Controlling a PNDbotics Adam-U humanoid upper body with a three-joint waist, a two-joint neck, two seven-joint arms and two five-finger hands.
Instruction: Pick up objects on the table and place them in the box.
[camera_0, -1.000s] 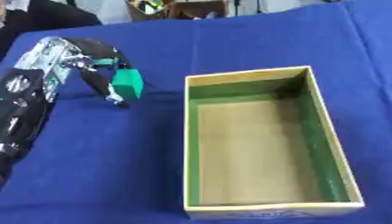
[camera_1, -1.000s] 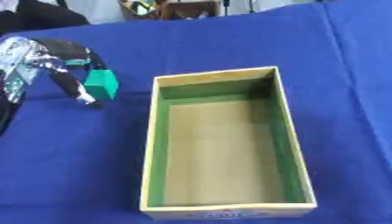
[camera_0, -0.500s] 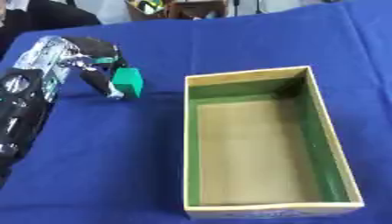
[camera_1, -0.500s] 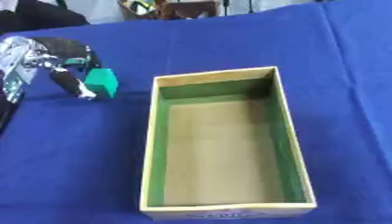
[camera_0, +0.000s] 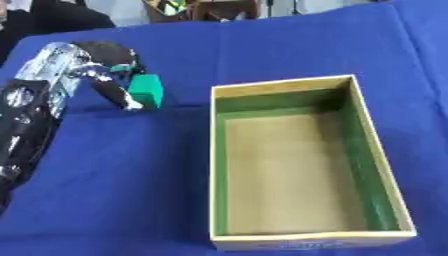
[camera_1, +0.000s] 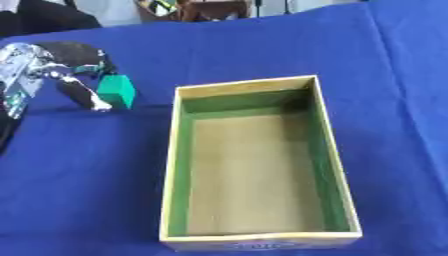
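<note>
A small green block (camera_0: 145, 90) is held at the left of the table, pinched between the thumb and curled fingers of my left hand (camera_0: 103, 70). The block hangs just above the blue cloth, a short way left of the box's far left corner. The box (camera_0: 300, 235) is a long open cardboard tray with green inner walls and a tan floor, and nothing lies inside it. My left arm, silver and black, comes in along the left edge. My right hand shows in neither view.
A blue cloth (camera_0: 131, 190) covers the whole table. Dark clutter and a person's dark sleeve (camera_0: 52, 12) sit beyond the far edge at the top.
My left hand has shifted slightly with the green block still pinched in it, staying left of the box. The box has not moved.
</note>
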